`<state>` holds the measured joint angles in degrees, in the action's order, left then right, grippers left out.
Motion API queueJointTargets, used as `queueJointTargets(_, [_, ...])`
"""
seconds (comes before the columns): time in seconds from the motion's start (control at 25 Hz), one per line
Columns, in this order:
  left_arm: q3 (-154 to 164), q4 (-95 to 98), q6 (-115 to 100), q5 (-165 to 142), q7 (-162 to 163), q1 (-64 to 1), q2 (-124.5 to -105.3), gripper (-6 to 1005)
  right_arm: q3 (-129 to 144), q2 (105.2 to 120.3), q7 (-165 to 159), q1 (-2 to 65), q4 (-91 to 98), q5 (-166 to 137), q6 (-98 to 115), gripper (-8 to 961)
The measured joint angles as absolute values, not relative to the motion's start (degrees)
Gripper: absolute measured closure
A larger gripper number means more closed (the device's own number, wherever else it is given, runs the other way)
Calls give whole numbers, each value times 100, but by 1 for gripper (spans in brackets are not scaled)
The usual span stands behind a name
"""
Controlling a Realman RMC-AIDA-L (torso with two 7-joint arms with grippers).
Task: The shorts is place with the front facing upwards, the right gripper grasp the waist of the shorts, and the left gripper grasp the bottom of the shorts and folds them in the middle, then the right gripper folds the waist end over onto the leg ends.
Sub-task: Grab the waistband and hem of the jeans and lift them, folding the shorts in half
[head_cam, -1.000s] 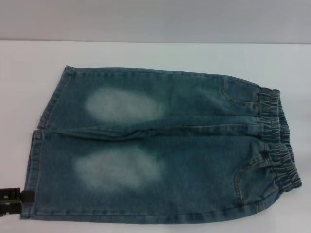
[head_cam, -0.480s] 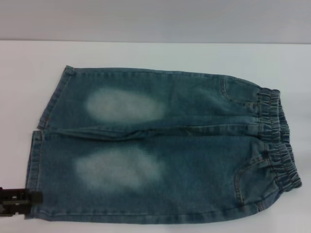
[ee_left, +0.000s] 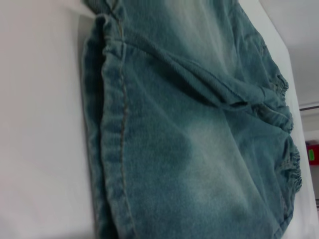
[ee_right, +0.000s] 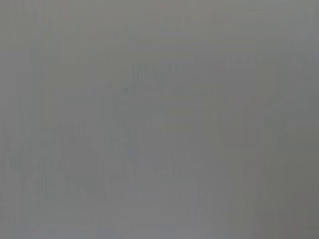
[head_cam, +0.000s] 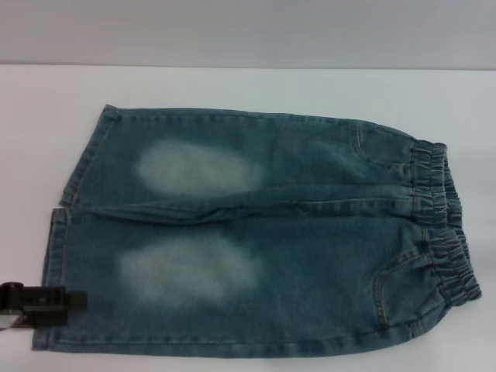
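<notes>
The blue denim shorts [head_cam: 256,232] lie flat, front up, on the white table [head_cam: 232,85]. Their elastic waist [head_cam: 442,225] points right and the two leg hems [head_cam: 56,248] point left. My left gripper [head_cam: 66,300], a black piece coming in from the left edge, sits over the near leg's hem at the front left corner. The left wrist view looks along the shorts [ee_left: 199,139], with the stitched hem [ee_left: 112,149] close up and the waist [ee_left: 291,164] far off. My right gripper is out of view; its wrist view shows only plain grey.
White table surface [ee_left: 40,124] lies left of the hems and behind the shorts. A grey wall [head_cam: 248,31] rises behind the table's far edge. The shorts reach almost to the table's near edge.
My left gripper has slid to the right, from beside the near leg's hem to over it. The shorts lie as before.
</notes>
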<state>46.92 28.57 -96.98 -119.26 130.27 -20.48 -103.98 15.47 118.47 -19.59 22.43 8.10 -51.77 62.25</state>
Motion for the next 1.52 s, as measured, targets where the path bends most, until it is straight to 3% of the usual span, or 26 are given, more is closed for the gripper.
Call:
queueJointTargets(0.2, [4653,2875,-9718,-11926,13027,-2043,-10339,185,1547,11847,-1959,2221,814,-5177,6222,271])
queueJointTargets(0.28, [4640,2868,-9737,-11927,13029,-1990,-10213,185,1547,11847,-1959,2217,812,-5177,6222,271])
queueJointTargets(0.48, [4644,2859,-9739,-11926,13042,-1867,-10115,185,1547,11847,-1959,2214,808,-5177,6222,271])
queueJointTargets(1.52, [4642,2860,-9727,-12204,13025,-1813,-10203,186,1556,11847,-1960,2230,799,-5186,6223,270])
